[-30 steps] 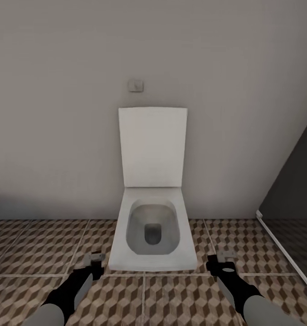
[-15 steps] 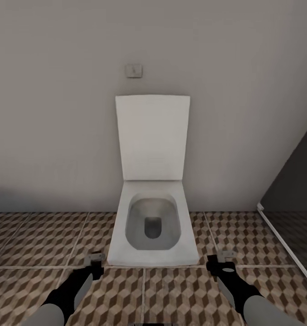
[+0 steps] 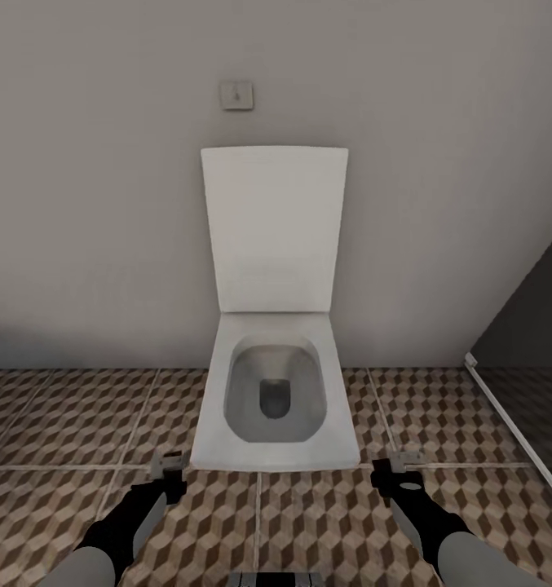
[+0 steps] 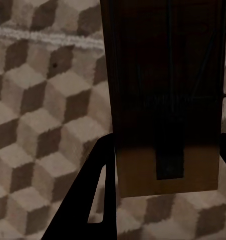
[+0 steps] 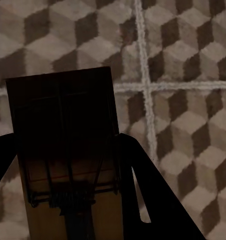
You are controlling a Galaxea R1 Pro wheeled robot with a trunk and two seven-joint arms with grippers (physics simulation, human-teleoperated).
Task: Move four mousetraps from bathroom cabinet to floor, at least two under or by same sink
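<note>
Mousetraps: one point(image 4: 165, 95) pinched in left end effector point(image 3: 168, 466), one point(image 5: 67, 160) pinched in right end effector point(image 3: 398, 466), both held above floor point(image 3: 72, 424) in front of toilet point(image 3: 274, 408). Likely light, stiff wooden boards; grip by board edges, clear of metal spring.

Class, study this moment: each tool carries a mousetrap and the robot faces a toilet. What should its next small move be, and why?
Probably turn the base away to look for the sink. Each wrist view shows a mousetrap between the fingers of the left tool and right tool, above the bathroom floor. Straight ahead stands a toilet with its lid up, not a sink, so setting them down here seems premature.
</note>
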